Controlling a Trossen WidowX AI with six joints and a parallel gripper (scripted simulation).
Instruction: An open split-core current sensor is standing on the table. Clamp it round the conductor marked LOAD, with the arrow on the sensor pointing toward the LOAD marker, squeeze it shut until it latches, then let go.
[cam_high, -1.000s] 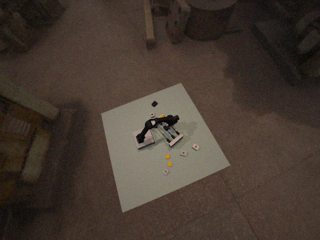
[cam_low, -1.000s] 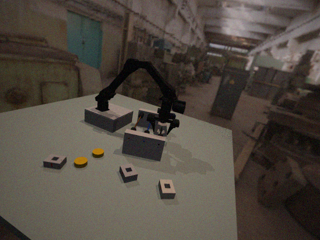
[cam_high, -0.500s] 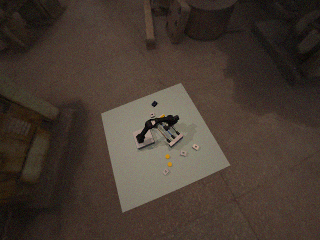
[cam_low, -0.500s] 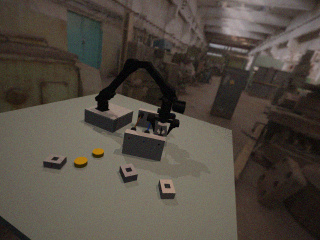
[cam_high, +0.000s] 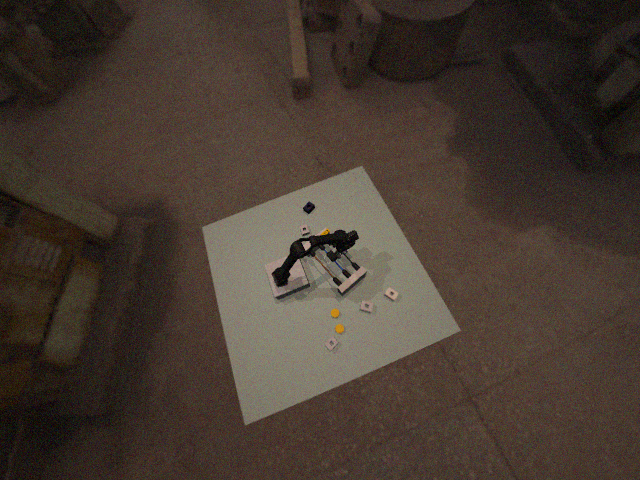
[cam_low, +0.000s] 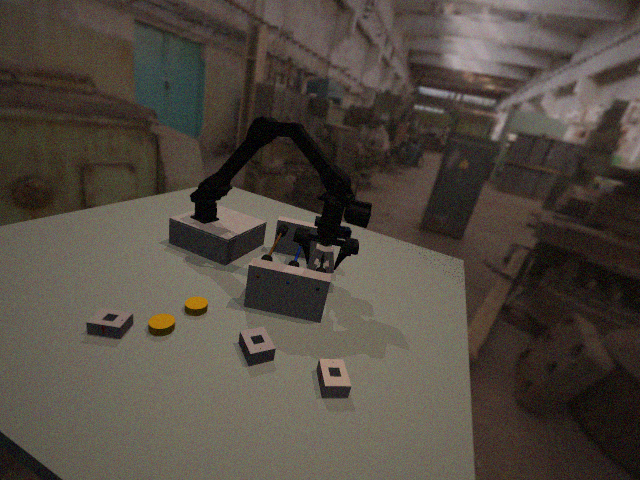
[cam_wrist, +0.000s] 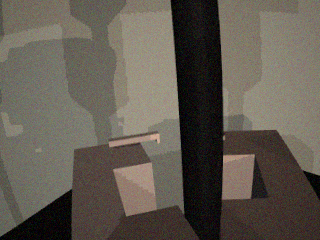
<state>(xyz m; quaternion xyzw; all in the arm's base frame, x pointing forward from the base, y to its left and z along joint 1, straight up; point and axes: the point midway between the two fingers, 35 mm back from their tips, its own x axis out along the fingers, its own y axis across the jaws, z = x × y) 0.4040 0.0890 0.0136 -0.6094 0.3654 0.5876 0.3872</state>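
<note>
My gripper (cam_low: 324, 258) is shut on the open split-core sensor (cam_low: 322, 250) (cam_wrist: 95, 175), pointing down at the fixture's right-hand side in the exterior view. In the wrist view the sensor's two brown halves stand apart, with pale inner faces. A thick black conductor (cam_wrist: 200, 75) runs between them. A small pale bar (cam_wrist: 134, 139) shows at the top of the left half. An orange-brown conductor (cam_high: 324, 268) and a blue conductor (cam_high: 338, 265) lie beside the black one. No LOAD lettering or sensor arrow can be read, and the fingertips are mostly hidden.
The fixture's front wall (cam_high: 352, 280) (cam_low: 287, 297) stands close to the gripper, its rear wall (cam_low: 289, 242) behind. Several pale square blocks with holes, among them one (cam_low: 258, 356) and another (cam_low: 334, 391), lie in front, with two yellow discs (cam_low: 196, 303) (cam_low: 161, 322). A dark block (cam_high: 308, 207) lies farther back.
</note>
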